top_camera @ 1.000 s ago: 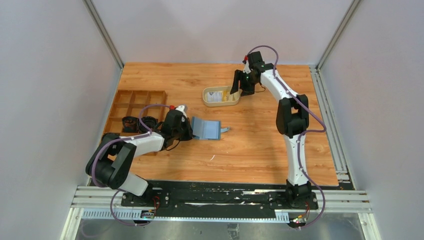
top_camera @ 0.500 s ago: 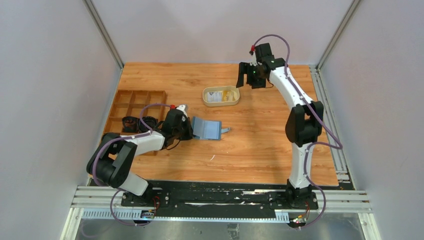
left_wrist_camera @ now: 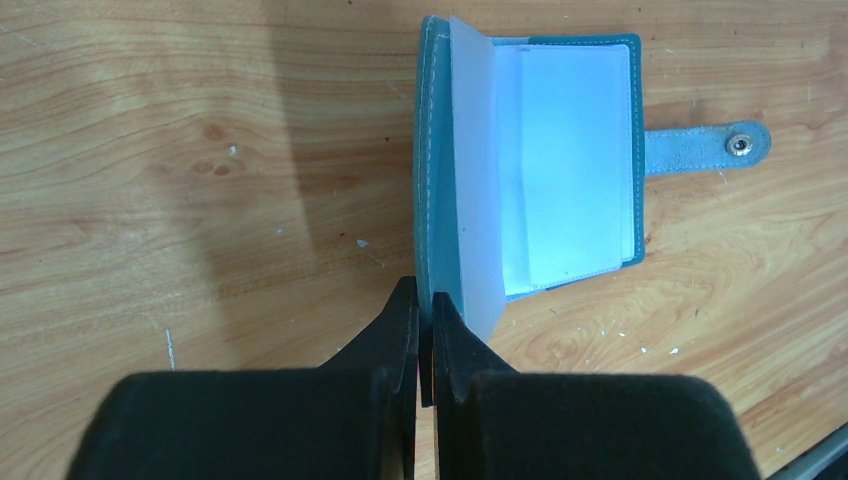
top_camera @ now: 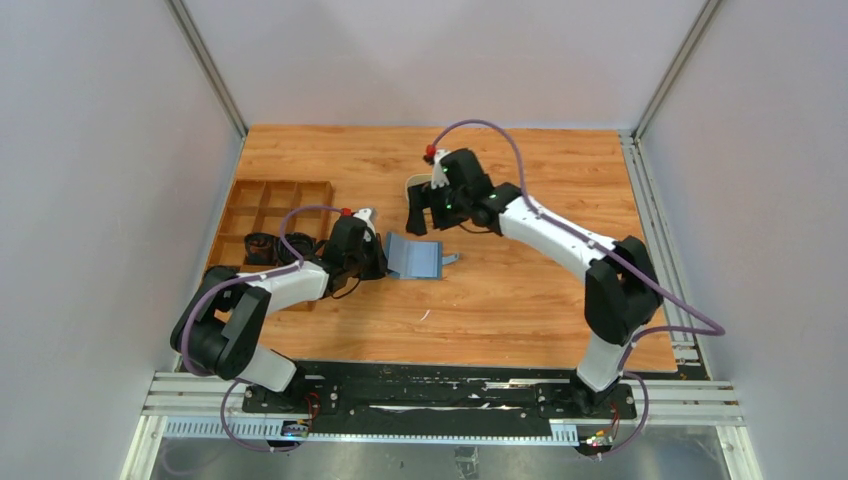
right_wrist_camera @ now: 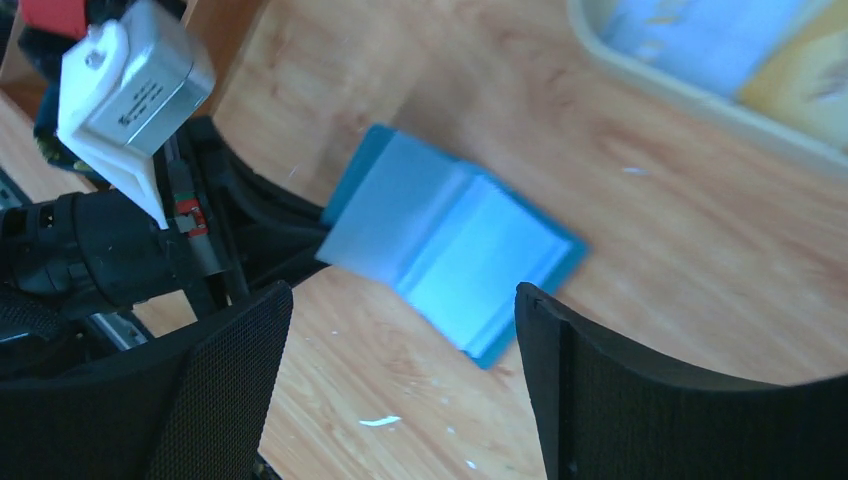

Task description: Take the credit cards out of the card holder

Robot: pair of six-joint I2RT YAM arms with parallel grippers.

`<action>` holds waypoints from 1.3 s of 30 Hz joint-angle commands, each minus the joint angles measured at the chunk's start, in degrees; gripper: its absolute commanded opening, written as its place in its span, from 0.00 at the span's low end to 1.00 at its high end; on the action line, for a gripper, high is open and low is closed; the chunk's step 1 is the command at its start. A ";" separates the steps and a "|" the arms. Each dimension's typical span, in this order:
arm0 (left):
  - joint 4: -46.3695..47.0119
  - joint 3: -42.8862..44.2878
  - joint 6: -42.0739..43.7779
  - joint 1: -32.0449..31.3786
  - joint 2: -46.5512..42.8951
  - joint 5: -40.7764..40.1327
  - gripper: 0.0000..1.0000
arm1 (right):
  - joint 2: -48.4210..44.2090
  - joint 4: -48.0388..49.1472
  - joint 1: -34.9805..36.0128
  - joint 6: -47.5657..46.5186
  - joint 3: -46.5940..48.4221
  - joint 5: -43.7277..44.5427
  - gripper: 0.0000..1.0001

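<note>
At mid-table, noted card holder [top_camera: 413, 258] lying open, its L cover edge pinched in the closed-down jaws of left gripper [left_wrist_camera: 424, 320], right gripper [top_camera: 428, 218] hovering just above w/ jaws wide, nothing held, and credit cards [right_wrist_camera: 720, 35] in beige tray [right_wrist_camera: 690, 98] nearby.

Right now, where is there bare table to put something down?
Bare wooden table: the near middle, between the open teal-blue card holder and the near edge; the far strip behind the brown wooden compartment box; the far right corner. Crowded: centre-left, where the left gripper pinches the holder and the open right gripper hovers by the oval beige tray.
</note>
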 commanded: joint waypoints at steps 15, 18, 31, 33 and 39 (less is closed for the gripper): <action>-6.81 -1.51 0.75 -0.27 -2.26 -0.43 0.00 | 18.64 6.19 11.78 10.23 6.02 4.12 0.85; -6.85 -1.68 0.93 -0.28 -2.51 -0.81 0.00 | 18.90 4.95 11.78 9.18 5.67 5.97 0.85; -5.62 -1.88 0.79 -0.28 -0.12 0.08 0.00 | 10.33 18.55 11.78 8.76 -7.39 5.76 0.85; -5.91 -1.78 0.94 -0.28 -0.40 0.01 0.00 | 10.17 19.46 11.78 8.77 -7.52 5.79 0.85; -6.47 -1.71 0.93 -0.28 -1.21 -0.37 0.00 | 14.96 17.84 11.78 9.61 -4.14 4.50 0.85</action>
